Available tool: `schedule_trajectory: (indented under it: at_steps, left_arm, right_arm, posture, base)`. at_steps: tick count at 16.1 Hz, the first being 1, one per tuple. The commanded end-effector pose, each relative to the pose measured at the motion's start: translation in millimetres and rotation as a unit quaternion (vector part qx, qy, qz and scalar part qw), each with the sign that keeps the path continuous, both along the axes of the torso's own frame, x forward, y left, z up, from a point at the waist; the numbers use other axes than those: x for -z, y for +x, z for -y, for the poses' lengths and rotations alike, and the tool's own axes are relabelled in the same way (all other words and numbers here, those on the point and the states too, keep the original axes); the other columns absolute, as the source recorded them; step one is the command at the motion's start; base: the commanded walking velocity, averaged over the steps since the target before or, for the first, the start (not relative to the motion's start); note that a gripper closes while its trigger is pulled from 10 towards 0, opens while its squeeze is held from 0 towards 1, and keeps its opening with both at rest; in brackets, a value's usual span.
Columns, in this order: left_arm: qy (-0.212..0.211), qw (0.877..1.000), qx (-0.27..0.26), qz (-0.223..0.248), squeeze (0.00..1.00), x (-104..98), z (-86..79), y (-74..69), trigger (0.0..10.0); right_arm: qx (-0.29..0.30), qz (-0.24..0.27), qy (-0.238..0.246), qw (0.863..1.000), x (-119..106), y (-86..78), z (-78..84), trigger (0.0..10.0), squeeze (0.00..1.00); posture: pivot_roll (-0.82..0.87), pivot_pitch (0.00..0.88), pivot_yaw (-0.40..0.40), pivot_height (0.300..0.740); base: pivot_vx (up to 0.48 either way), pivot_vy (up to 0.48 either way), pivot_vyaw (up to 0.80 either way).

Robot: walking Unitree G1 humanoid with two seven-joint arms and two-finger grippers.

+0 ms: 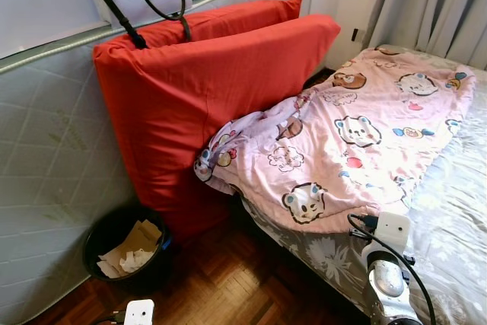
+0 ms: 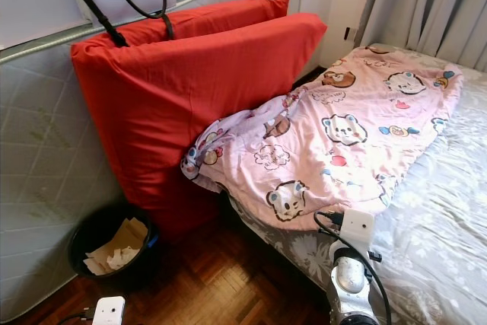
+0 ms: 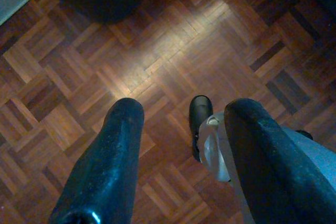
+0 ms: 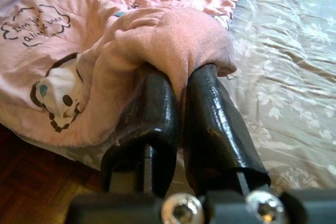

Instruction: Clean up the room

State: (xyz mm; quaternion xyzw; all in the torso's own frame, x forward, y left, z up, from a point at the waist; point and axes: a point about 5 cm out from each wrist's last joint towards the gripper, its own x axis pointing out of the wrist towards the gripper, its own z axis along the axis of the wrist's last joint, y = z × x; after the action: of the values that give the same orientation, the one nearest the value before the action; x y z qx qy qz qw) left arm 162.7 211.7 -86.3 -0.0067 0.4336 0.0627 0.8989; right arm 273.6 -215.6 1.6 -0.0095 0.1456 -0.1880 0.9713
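In your left eye view, the pink blanket [image 1: 358,142] lies spread across the bed [image 1: 456,211], its upper end bunched against the red mattress [image 1: 205,104] leaning on the wall. A black bin [image 1: 125,253] with paper scraps stands on the wooden floor [image 1: 228,287] beside that mattress.

In your left wrist view, the left claw [image 3: 178,129] hangs spread wide above the parquet, holding nothing.

In your right wrist view, the right claw [image 4: 181,95] is pinched tight on a fold at the blanket's edge, over the grey floral sheet [image 4: 283,77].
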Motion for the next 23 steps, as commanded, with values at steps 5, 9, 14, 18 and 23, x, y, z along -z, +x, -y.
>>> schedule_trajectory:
  at_steps: [5, 9, 14, 18, 23]
  left_arm:
    - [0.006, 1.0, 0.009, -0.011, 0.0, 1.5, -0.9, -2.9, 10.0]
    - [0.006, 1.0, 0.011, -0.01, 0.0, 1.6, 2.0, -1.7, 10.0]
    - [0.004, 1.0, 0.016, -0.011, 0.0, 1.7, 3.3, -1.5, 10.0]
    - [0.001, 1.0, 0.017, -0.014, 0.0, 2.5, 5.1, -2.2, 10.0]
    - [0.001, 1.0, 0.018, -0.016, 0.0, 2.7, 6.0, -2.0, 10.0]
  right_arm:
    - [-0.001, -0.048, -0.005, 0.999, 13.1, -9.7, -0.3, 10.0, 0.72]
    - [-0.007, -0.066, 0.0, 0.998, 17.8, -12.5, -2.0, 10.0, 0.78]
    - [-0.035, -0.086, 0.018, 0.996, 24.8, -16.2, -10.3, 10.0, 1.0]
    - [-0.049, -0.155, 0.055, 0.985, 46.8, -38.1, -13.0, 10.0, 0.0]
    - [-0.06, -0.19, 0.074, 0.977, 58.1, -51.8, -15.2, 10.0, 0.0]
  posture:
    - [0.06, 0.0, 0.013, 0.74]
    - [0.07, 0.0, 0.011, 0.74]
    - [0.06, 0.0, 0.009, 0.74]
    - [0.05, 0.0, 0.002, 0.74]
    - [0.05, 0.0, 0.003, 0.74]
  base:
    - [0.0, 0.0, 0.0]
    - [0.0, 0.0, 0.0]
    - [0.0, 0.0, 0.0]
    - [0.0, 0.0, 0.0]
    - [0.0, 0.0, 0.0]
